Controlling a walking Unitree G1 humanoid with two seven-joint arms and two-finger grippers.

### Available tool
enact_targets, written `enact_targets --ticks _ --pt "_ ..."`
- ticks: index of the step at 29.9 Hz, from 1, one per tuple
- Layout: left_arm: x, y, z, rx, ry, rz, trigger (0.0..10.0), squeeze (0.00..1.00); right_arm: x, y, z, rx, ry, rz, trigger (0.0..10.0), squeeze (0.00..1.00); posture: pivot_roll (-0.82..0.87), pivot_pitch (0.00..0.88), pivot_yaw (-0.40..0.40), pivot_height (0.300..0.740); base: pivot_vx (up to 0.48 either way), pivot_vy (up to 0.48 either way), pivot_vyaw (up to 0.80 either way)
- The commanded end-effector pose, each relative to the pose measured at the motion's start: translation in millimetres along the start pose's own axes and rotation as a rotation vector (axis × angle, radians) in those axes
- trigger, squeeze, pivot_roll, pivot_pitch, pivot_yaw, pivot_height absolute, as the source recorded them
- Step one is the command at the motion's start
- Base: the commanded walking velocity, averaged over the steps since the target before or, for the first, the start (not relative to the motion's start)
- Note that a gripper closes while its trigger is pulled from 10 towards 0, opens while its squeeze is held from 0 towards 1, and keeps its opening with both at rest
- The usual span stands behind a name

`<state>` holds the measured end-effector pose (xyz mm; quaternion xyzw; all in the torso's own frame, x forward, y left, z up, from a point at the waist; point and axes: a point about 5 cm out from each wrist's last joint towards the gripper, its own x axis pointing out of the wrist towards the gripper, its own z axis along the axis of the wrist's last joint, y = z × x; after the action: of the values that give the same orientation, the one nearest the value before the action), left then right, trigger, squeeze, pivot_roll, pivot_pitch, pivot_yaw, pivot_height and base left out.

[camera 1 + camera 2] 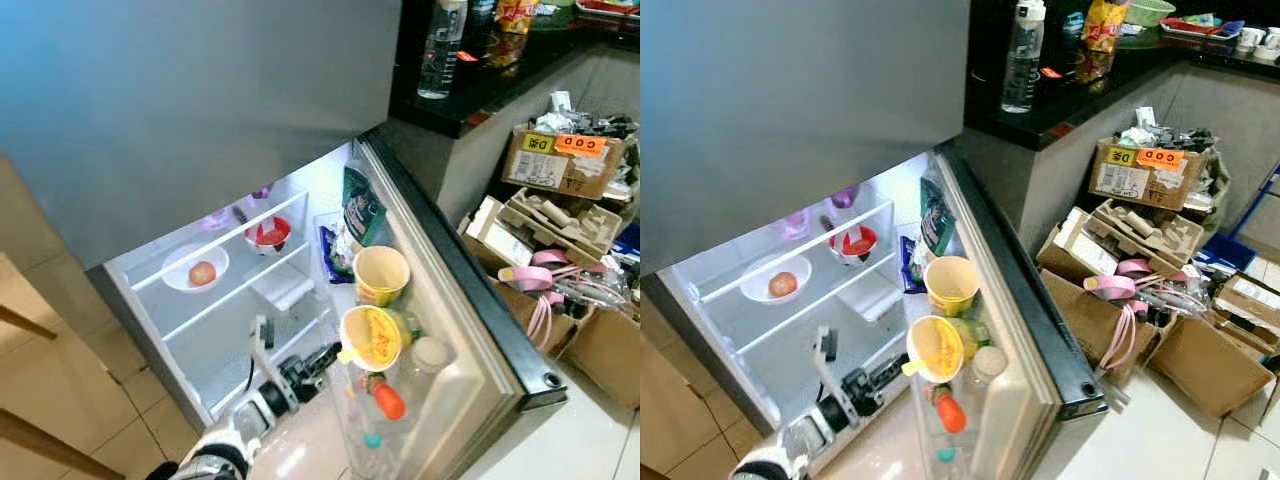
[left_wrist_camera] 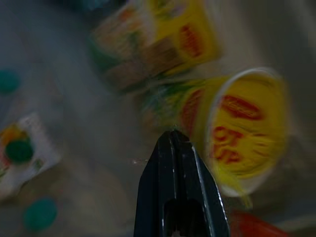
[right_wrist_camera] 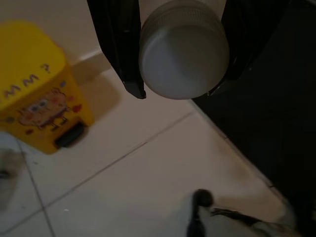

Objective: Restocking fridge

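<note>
1. The fridge (image 1: 300,190) stands with its door (image 1: 470,300) swung wide; the white shelves inside are lit.
2. On the upper shelf sits a white bowl (image 1: 195,266) with a reddish round fruit (image 1: 202,272) in it; further along, a red-and-white bowl (image 1: 268,234).
3. The door rack is crowded: an upright noodle cup (image 1: 381,274), then a second noodle cup (image 1: 370,338) tipped on its side with its yellow lid facing out, an orange-capped bottle (image 1: 388,400) below it, and a white-lidded jar (image 1: 431,354) beside.
4. The left gripper (image 1: 325,358) reaches in low, just beside the tipped cup; in its wrist view the jaws are pressed together, the tip close to the yellow lid — I cannot tell if it touches.
5. The right gripper (image 3: 180,49) hangs over tiled floor (image 3: 148,173); its jaws are clamped on a round grey-white container (image 3: 183,52) — the item to be stocked, well away from the fridge shelves.
6. A yellow cartoon bin (image 3: 37,84) stands on that floor.
7. To the right, a dark desk (image 1: 480,85) carries a clear water bottle (image 1: 441,48); cardboard boxes (image 1: 560,165) are piled below.
</note>
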<state>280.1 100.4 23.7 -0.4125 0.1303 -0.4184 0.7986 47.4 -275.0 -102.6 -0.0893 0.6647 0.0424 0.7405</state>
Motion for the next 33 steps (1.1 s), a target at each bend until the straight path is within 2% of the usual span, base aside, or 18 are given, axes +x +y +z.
enact_targets --ticks 1,7,8,13,18,21,22,25,28,29,31,33 --pt "21.3 -14.3 -4.3 0.017 0.057 -0.115 10.0 0.0 0.6 1.2 -1.8 0.062 -0.009 -0.021 10.0 0.0 -0.09 0.0 -0.012 0.74 0.0 0.0 0.0" --pt "32.0 -23.0 -10.1 0.027 0.1 -0.179 10.0 0.0 1.4 2.6 2.3 0.126 -0.041 -0.04 10.0 0.0 -0.09 0.0 -0.013 0.74 0.0 0.0 0.0" --pt "35.2 -26.2 -17.0 0.021 0.118 -0.194 10.0 0.0 1.8 2.7 6.5 0.125 -0.047 -0.051 10.0 0.0 -0.09 0.0 -0.012 0.74 0.0 0.0 0.0" --pt "30.1 -24.0 -24.7 0.008 0.13 -0.171 10.0 0.0 1.6 1.1 11.5 0.12 -0.06 -0.073 10.0 0.0 -0.09 0.0 -0.012 0.74 0.0 0.0 0.0" --pt "10.8 -10.1 -21.4 -0.006 0.101 -0.068 10.0 0.0 1.0 -1.0 19.2 0.139 -0.109 -0.088 10.0 0.0 -0.09 0.0 -0.012 0.74 0.0 0.0 0.0" --pt "-14.1 8.6 -8.1 0.001 0.016 0.102 10.0 0.0 -1.4 -4.5 36.1 0.201 -0.23 -0.085 10.0 0.0 -0.08 0.0 -0.013 0.74 0.0 0.0 0.0" --pt "-14.1 8.6 -8.1 0.001 0.016 0.102 10.0 0.0 -1.4 -4.5 36.1 0.201 -0.23 -0.085 10.0 0.0 -0.08 0.0 -0.013 0.74 0.0 0.0 0.0" --pt "-33.6 20.5 5.8 -0.008 -0.073 0.215 10.0 0.0 -4.6 -9.8 47.5 0.245 -0.315 -0.087 10.0 0.0 -0.08 0.0 -0.015 0.74 0.0 0.0 0.0" --pt "-47.1 26.8 13.9 -0.017 -0.125 0.275 10.0 0.0 -9.7 -21.1 54.0 0.36 -0.4 -0.12 10.0 0.0 -0.08 0.0 -0.015 0.74 0.0 0.0 0.0" --pt "-47.1 26.8 13.9 -0.017 -0.125 0.275 10.0 0.0 -9.7 -21.1 54.0 0.36 -0.4 -0.12 10.0 0.0 -0.08 0.0 -0.015 0.74 0.0 0.0 0.0" --pt "-53.5 29.4 16.0 -0.021 -0.138 0.301 10.0 0.0 -13.8 -29.6 57.8 0.441 -0.462 -0.13 10.0 0.0 -0.08 0.0 -0.016 0.74 0.0 0.0 0.0" --pt "-62.3 32.5 17.7 -0.029 -0.155 0.335 10.0 0.0 -22.1 -44.0 64.6 0.557 -0.576 -0.113 10.0 0.0 -0.08 0.0 -0.017 0.74 0.0 0.0 0.0"
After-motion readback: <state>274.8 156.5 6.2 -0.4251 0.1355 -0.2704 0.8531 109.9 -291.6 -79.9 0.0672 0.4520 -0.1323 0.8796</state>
